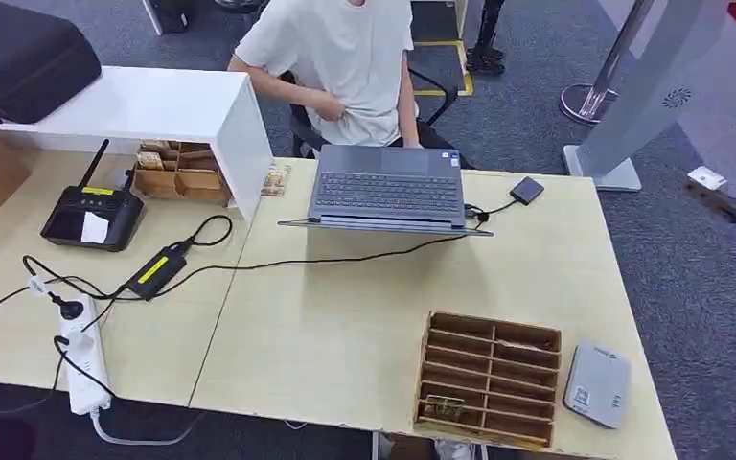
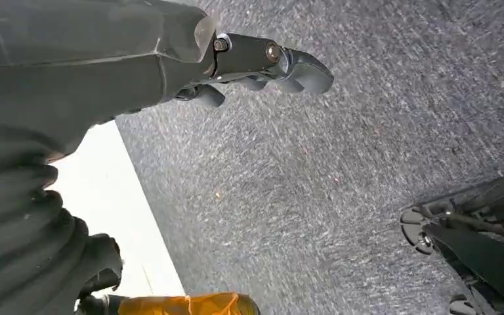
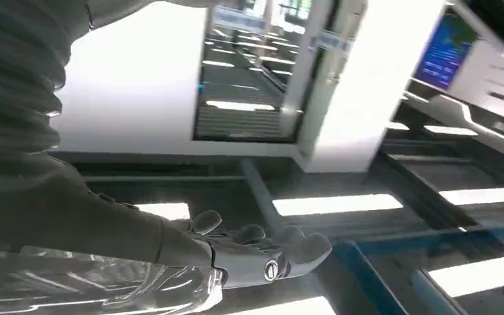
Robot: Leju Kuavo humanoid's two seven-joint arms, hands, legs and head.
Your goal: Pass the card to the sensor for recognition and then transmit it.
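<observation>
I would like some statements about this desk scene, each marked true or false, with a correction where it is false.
1. The laptop is open on the table, in front of a seated person. True.
2. The wooden slotted rack stands at the far edge of the table, next to the person. False: it is at the near edge, on the right side.
3. A grey flat device lies just right of the wooden slotted rack. True.
4. The left hand holds a card. False: it holds nothing and hangs over the carpet floor.
5. The white power strip lies on the right half of the table. False: it is at the near left edge.
</observation>
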